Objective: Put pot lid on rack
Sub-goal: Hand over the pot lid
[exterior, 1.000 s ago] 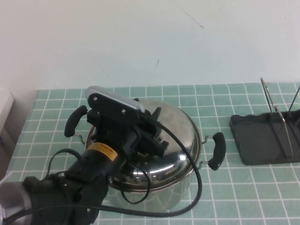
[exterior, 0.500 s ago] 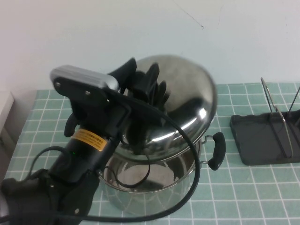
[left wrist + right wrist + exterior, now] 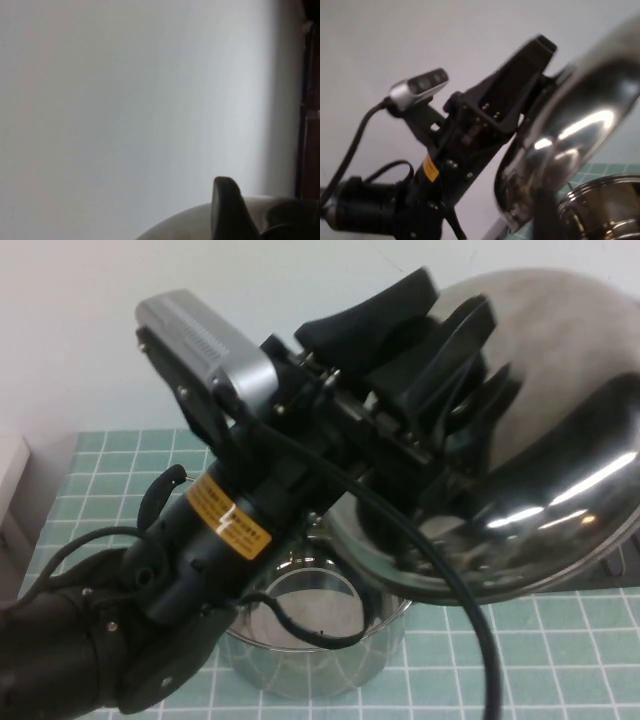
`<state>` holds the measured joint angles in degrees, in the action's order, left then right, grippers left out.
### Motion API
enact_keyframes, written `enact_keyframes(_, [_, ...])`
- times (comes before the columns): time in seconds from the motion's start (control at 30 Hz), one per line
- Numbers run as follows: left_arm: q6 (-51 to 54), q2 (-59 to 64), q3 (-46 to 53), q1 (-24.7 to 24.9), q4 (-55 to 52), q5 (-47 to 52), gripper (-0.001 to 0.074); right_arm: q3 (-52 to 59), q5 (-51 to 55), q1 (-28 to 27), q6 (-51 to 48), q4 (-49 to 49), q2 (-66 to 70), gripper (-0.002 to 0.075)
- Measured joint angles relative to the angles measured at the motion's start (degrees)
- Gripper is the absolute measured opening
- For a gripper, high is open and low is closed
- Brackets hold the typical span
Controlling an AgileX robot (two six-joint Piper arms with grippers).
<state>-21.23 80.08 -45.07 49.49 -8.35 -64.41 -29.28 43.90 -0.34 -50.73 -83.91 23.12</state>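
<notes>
The pot lid hangs in the air, tipped up on edge with its domed side facing the left gripper, which is clamped on the lid at its centre; the knob itself is hidden between the black fingers. Below the gripper and clear of the lid stands the open steel pot on the green tiled table, one black side handle showing beside the arm. The rack is mostly hidden behind the raised lid. The right gripper is out of view but for a blurred fingertip; its wrist camera looks across at the lid and the left gripper.
</notes>
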Motion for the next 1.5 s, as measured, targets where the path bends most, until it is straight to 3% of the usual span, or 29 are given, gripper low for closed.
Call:
enact_keyframes(0.1, [-0.21,0.00,-2.15,1.45,-1.10,-0.24,0.0312,0.00,-0.35,0.00,3.30,-1.95,0.86,0.0511])
enact_keyframes(0.17, [-0.24,0.00,-3.16,2.20,-2.12,-0.39,0.0312,0.00,-0.35,0.00,2.99,-5.22,1.30,0.0615])
enact_keyframes(0.23, [-0.34,0.00,-3.82,2.92,-2.79,-0.48,0.0312,0.00,0.11,0.00,0.05,-9.41,1.65,0.0659])
enact_keyframes(0.33, [-0.34,0.00,-4.66,4.51,-4.34,-0.52,0.0312,-0.66,0.25,0.00,-2.65,-11.47,2.14,0.0663])
enact_keyframes(0.5, [0.21,0.00,-6.04,7.73,-5.40,-0.37,0.0312,-1.01,-0.13,0.11,-3.10,-12.85,4.51,0.0565])
enact_keyframes(0.57, [0.21,0.11,-6.02,8.13,-5.40,0.18,0.0312,-1.10,0.40,0.11,-4.02,-13.27,5.22,0.0469])
enact_keyframes(0.7, [-1.23,0.33,-6.17,8.13,-6.10,4.30,0.0312,-1.23,2.50,0.11,-10.77,-14.62,5.73,0.0155])
enact_keyframes(0.73, [-2.40,0.33,-6.31,8.22,-6.36,5.11,0.0313,-1.23,3.26,0.23,-11.96,-14.62,5.73,0.0127])
enact_keyframes(0.93, [-9.29,0.11,-6.67,8.22,-7.52,9.65,0.0318,-1.23,3.08,0.46,-18.04,-14.85,5.73,0.0126])
enact_keyframes(1.1, [-15.29,0.11,-6.93,8.37,-11.01,15.69,0.0507,-1.23,2.09,0.46,-24.35,-14.03,5.73,0.0043])
enact_keyframes(1.27, [-19.27,0.09,-6.93,9.06,-16.02,19.61,0.0572,-1.12,-7.35,0.46,-29.35,-12.80,7.13,0.0026])
enact_keyframes(1.4, [-21.30,-0.64,-6.93,9.06,-19.38,24.24,0.0499,-1.64,-12.24,0.34,-33.55,-12.80,10.52,0.0026])
enact_keyframes(1.5, [-21.52,-2.77,-6.93,9.06,-23.88,33.07,0.0325,-3.78,-12.71,0.34,-36.20,-12.80,16.42,0.0026])
